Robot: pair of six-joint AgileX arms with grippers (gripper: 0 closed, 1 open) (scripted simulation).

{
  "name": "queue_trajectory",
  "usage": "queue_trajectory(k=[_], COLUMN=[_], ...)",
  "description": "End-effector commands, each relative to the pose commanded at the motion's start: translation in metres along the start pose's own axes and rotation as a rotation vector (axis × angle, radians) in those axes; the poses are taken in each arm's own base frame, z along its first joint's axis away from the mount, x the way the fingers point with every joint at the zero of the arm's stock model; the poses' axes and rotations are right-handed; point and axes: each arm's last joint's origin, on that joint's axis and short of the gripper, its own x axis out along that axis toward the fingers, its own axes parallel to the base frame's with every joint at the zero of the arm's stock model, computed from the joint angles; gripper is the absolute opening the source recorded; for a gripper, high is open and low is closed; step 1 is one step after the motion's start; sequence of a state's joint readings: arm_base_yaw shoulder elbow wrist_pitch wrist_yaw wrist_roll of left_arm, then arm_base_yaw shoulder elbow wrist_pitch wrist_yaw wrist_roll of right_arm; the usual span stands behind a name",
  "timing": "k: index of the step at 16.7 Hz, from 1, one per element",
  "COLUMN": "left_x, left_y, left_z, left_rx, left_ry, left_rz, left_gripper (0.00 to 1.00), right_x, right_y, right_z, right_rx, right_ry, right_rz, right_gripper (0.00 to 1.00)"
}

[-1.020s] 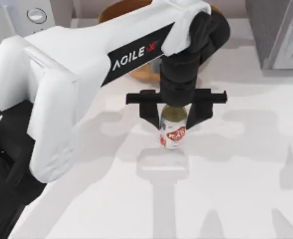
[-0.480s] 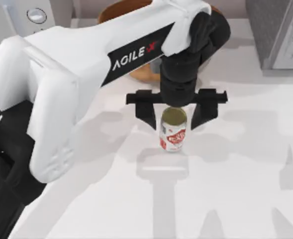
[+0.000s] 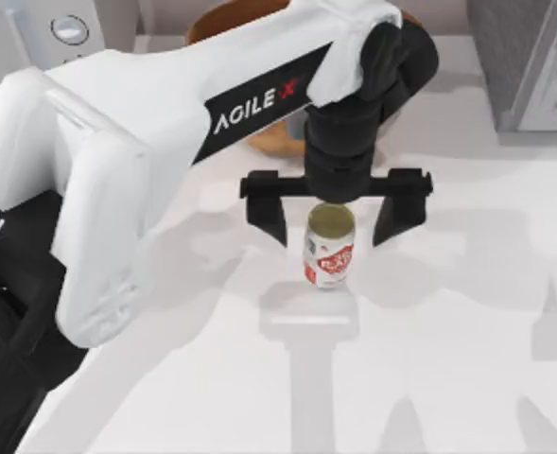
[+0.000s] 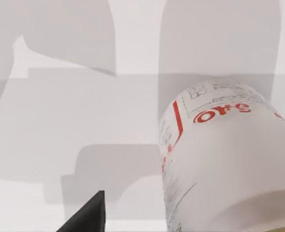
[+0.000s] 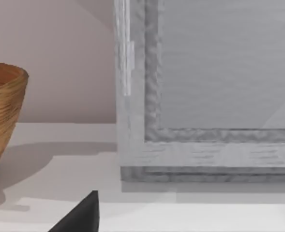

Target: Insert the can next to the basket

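Observation:
The can (image 3: pixel 329 248), white with a red label and pale gold top, stands upright on the white table just in front of the basket (image 3: pixel 270 142). My left arm hides most of the tan wicker basket. My left gripper (image 3: pixel 332 220) hovers over the can, open, one finger on each side and both clear of it. The can (image 4: pixel 224 164) looms close in the left wrist view, beside one dark fingertip (image 4: pixel 86 217). The basket (image 5: pixel 2 111) also appears in the right wrist view. My right gripper (image 5: pixel 82 217) is parked off to the right.
A grey framed cabinet (image 3: pixel 533 66) stands at the back right, seen close as a panel (image 5: pixel 205 96) in the right wrist view. A white appliance with a round knob (image 3: pixel 68 28) sits at the back left. The white table (image 3: pixel 467 359) stretches forward.
My left gripper's fingers have spread wider, letting go of the can. The can stays upright where it was.

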State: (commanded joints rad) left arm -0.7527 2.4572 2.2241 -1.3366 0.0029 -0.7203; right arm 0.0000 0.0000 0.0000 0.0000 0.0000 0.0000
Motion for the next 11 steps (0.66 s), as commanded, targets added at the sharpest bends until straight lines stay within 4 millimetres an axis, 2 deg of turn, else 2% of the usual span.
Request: queue_trajectory(k=[3, 9, 11], left_x=[-0.002, -0.037, -0.04], left_y=[0.0, 0.001, 0.001], left_z=[0.0, 0.001, 0.001], left_rx=[0.003, -0.002, -0.002], left_ry=[0.004, -0.001, 0.0], left_rz=[0.003, -0.001, 0.0], left_gripper=[1.0, 1.0, 1.0], right_x=[0.0, 0.0, 0.0], right_y=[0.0, 0.0, 0.0], right_z=[0.0, 0.0, 0.0], right_rx=[0.0, 0.0, 0.0], right_ry=[0.0, 0.0, 0.0], right_rz=[0.0, 0.0, 0.0], right_gripper=[1.0, 1.0, 1.0])
